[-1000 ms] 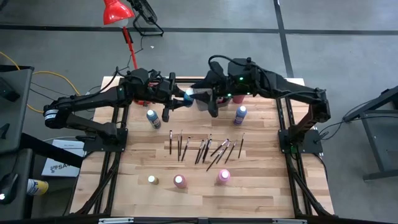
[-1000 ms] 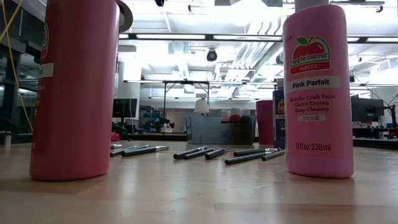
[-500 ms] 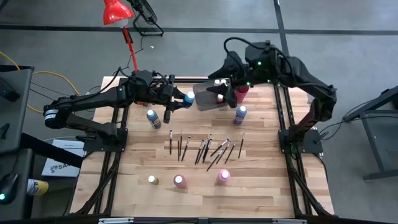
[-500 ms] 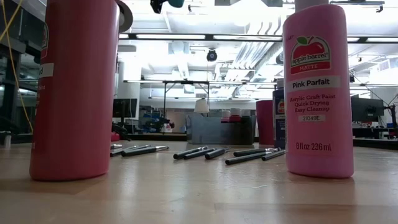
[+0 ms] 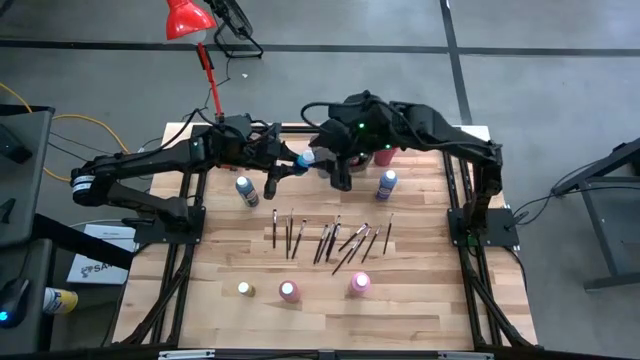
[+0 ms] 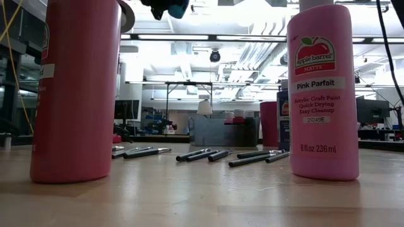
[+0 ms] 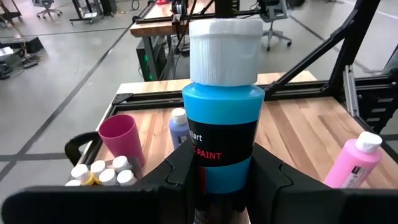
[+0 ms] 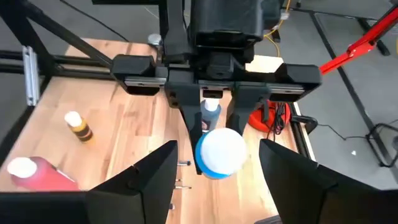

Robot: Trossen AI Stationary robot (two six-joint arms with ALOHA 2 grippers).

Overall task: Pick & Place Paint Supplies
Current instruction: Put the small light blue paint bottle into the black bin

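The blue paint bottle (image 7: pixel 222 124) (white cap pointing sideways) is clamped in the left gripper (image 7: pixel 221 177) above the table, while the right gripper (image 8: pixel 214 165) is spread wide facing it.

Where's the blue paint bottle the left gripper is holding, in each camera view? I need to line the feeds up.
High view: blue bottle near the table's back edge, between the two grippers.
Low view: only part of it at the top edge.
Left wrist view: centre, upright in the picture, white cap at the top.
Right wrist view: centre, cap-on.
Shared landmark: the left gripper clamped on it.
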